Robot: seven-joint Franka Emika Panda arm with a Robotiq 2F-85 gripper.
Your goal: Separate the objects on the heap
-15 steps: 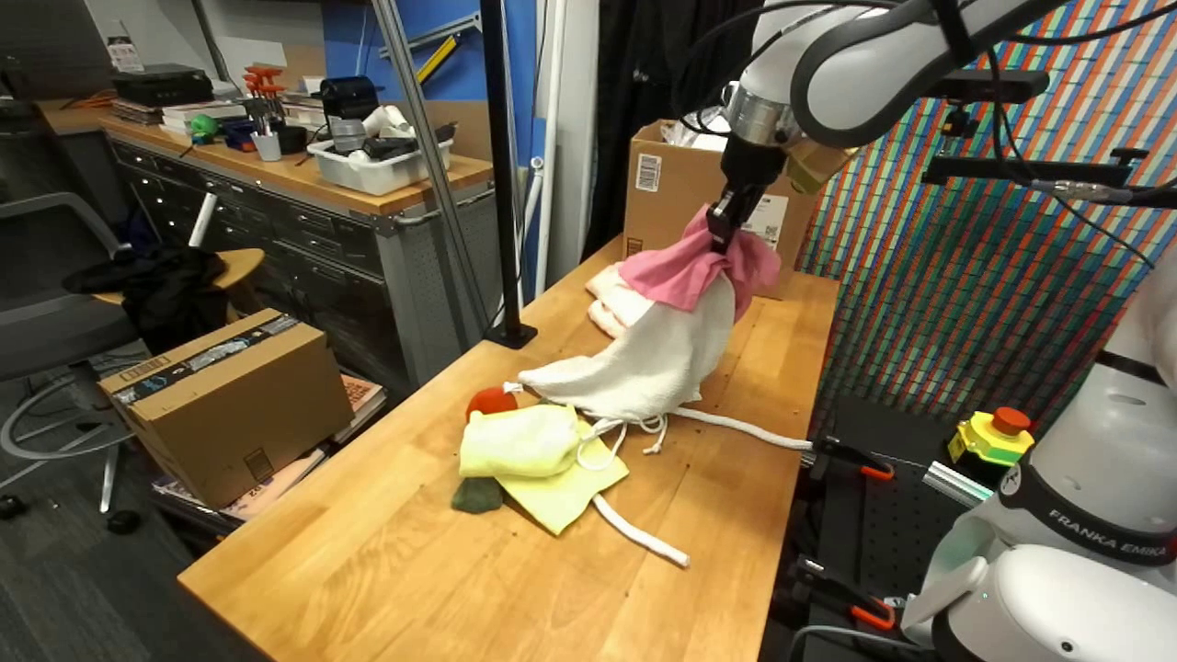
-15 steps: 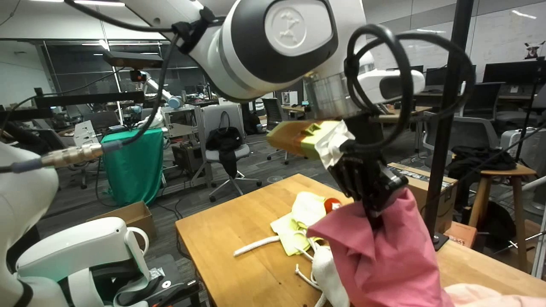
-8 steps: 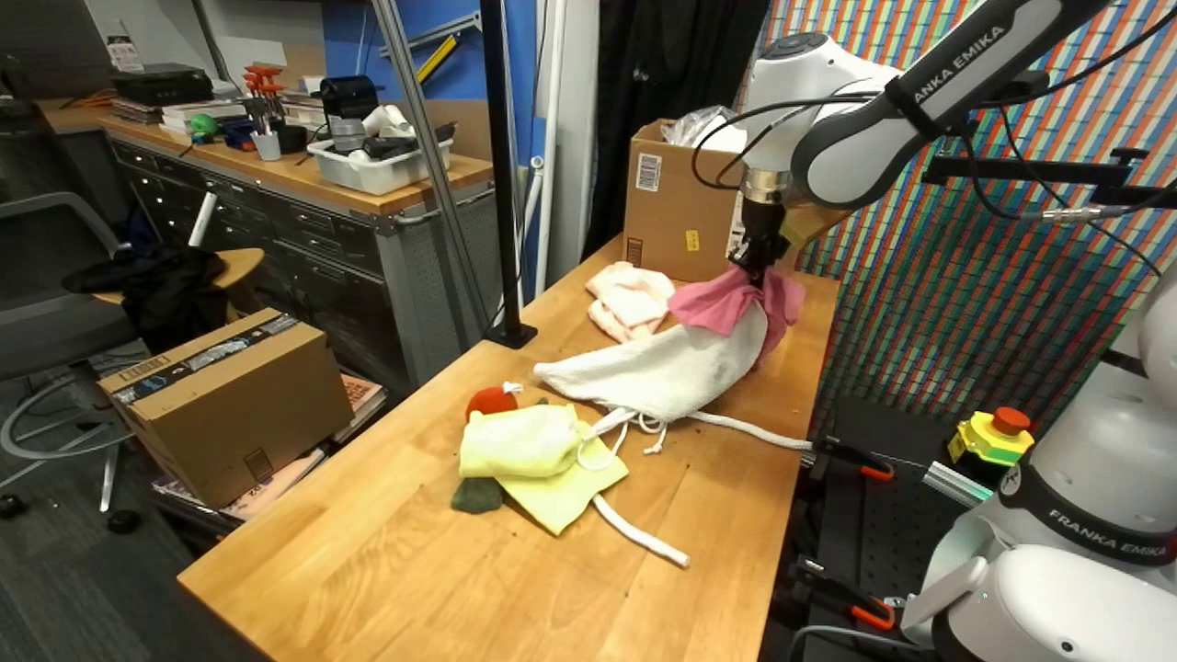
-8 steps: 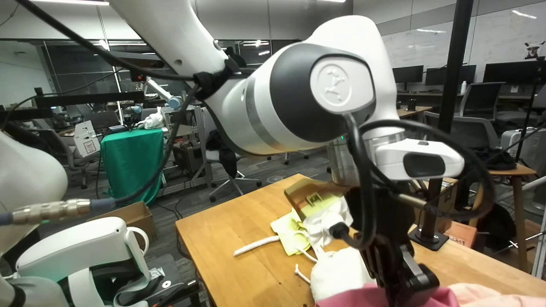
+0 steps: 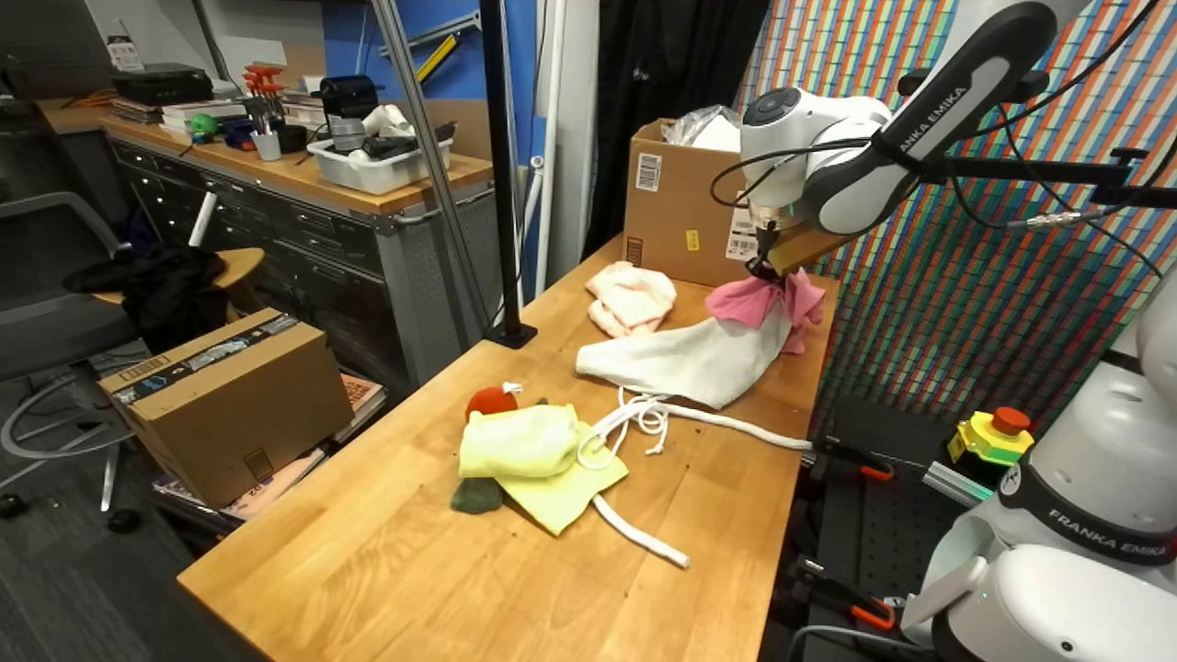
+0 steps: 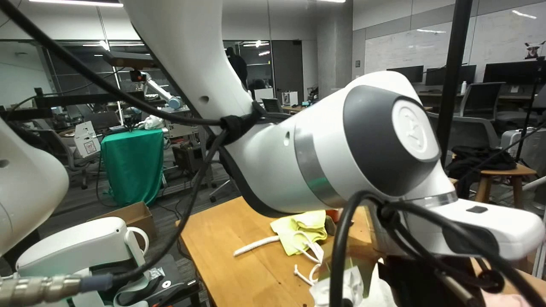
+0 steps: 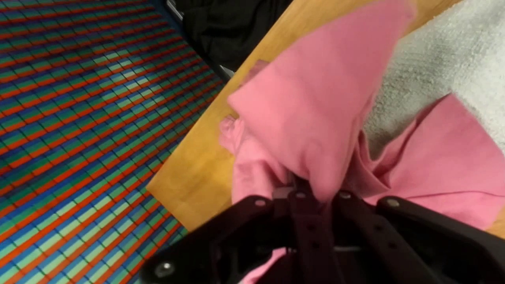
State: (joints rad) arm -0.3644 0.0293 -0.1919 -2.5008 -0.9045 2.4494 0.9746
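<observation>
My gripper [image 5: 772,272] is shut on the pink cloth [image 5: 741,300], low over the table's far right corner. In the wrist view folds of the pink cloth [image 7: 315,98] bunch between the gripper's fingers [image 7: 302,209], hiding the tips. From under it the white fluffy towel [image 5: 685,364] stretches left across the wood. A small cream cloth [image 5: 629,300] lies apart behind the towel. Nearer the front, the yellow-green cloth [image 5: 519,443] covers most of the red-and-green soft toy [image 5: 490,402]. The long white cord [image 5: 740,426] loops over that cloth. In an exterior view the arm hides the gripper.
A cardboard box [image 5: 680,216] stands at the table's far end, close behind the gripper. A black post [image 5: 501,165] rises from the left table edge. Orange-tipped clamps [image 5: 860,455] and an emergency stop [image 5: 998,437] sit beyond the right edge.
My gripper has gone down and toward the far right corner with the pink cloth, dragging the white towel along. The towel has drawn away from the yellow-green cloth, baring the cord's loops and the cream cloth.
</observation>
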